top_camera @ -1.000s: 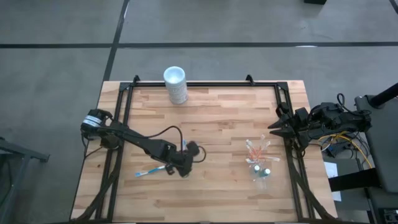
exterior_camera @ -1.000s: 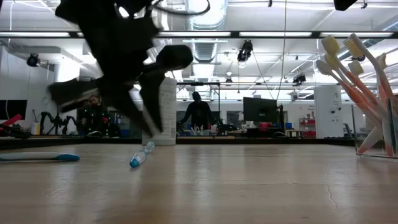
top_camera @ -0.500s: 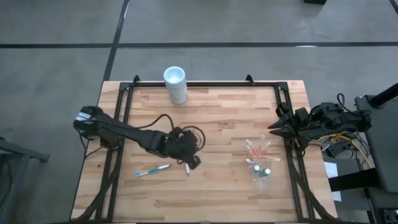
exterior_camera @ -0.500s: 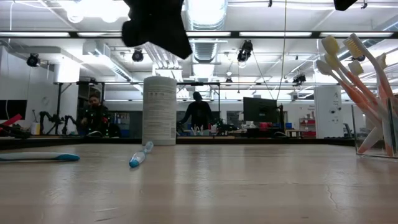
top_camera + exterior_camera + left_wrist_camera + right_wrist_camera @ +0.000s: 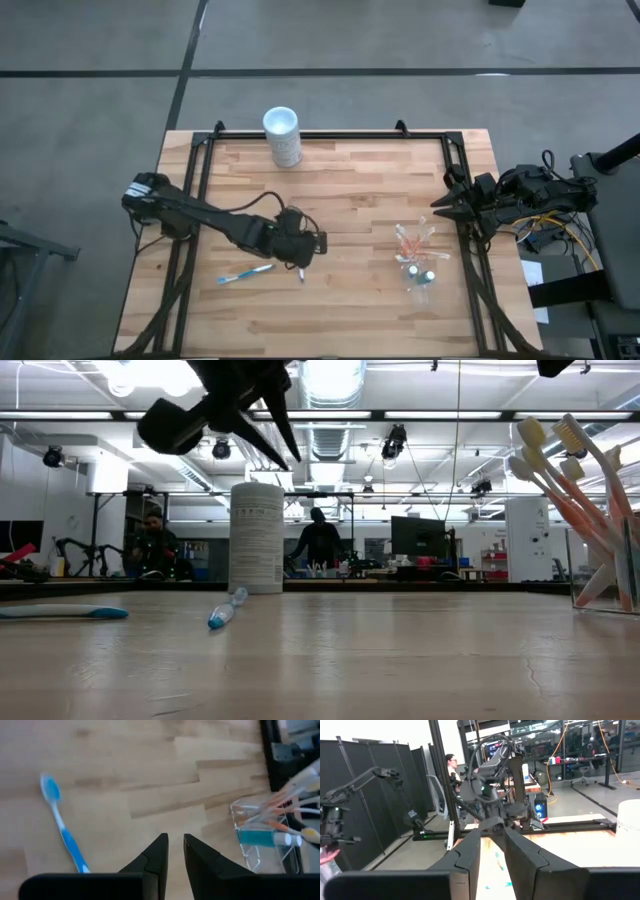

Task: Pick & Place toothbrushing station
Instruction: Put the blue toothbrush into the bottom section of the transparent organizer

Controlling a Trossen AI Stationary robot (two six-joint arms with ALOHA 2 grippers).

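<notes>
The clear cup (image 5: 419,270) stands on its base at the table's right, with orange-and-white toothbrushes (image 5: 410,240) leaning out of it; the low view shows the cup (image 5: 605,575) and the left wrist view shows it too (image 5: 260,847). Two blue-and-white toothbrushes lie flat on the table, a long one (image 5: 245,272) and one (image 5: 301,272) below my left gripper (image 5: 316,244). That gripper hangs high above the table (image 5: 285,448), slightly open and holding nothing (image 5: 175,845). My right gripper (image 5: 436,208) waits at the table's right edge, slightly open.
A tall opaque white cup (image 5: 282,135) stands at the far edge. Black frame rails (image 5: 200,160) run along the table's left, right and far sides. People (image 5: 320,540) show in the room beyond. Bare wood (image 5: 350,200) lies between the toothbrushes and the clear cup.
My left gripper has risen from the table beside the nearer blue-and-white toothbrush and rolled about its own axis. Its fingers stay slightly open. Both blue-and-white toothbrushes lie where they were.
</notes>
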